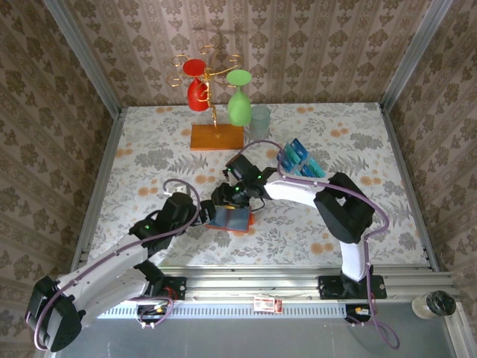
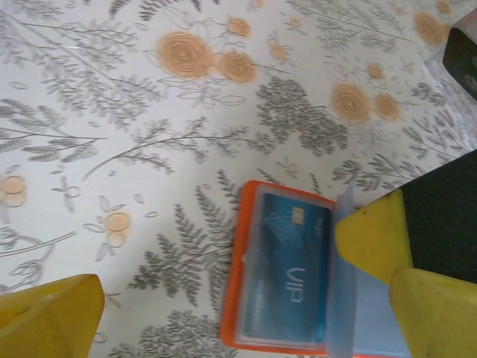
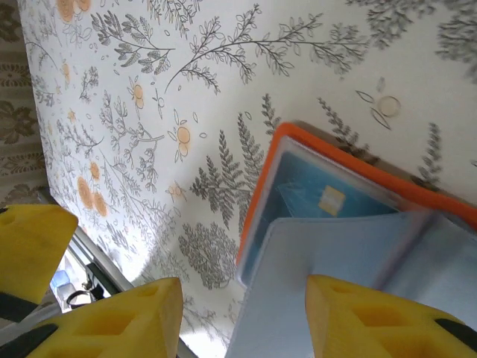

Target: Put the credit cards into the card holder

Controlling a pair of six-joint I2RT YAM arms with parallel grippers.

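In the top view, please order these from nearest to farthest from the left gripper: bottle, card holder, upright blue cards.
1. card holder, just right of the left gripper, mid-table.
2. blue cards, farther back on the right side.
3. bottle, far off at the near right corner.

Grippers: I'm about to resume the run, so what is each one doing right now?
Left gripper: open, holding nothing.
Right gripper: open over the card holder, gripping nothing.

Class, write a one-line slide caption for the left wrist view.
Open orange card holder on the floral table, a blue VIP card in its clear pocket, under the wide-open left gripper.
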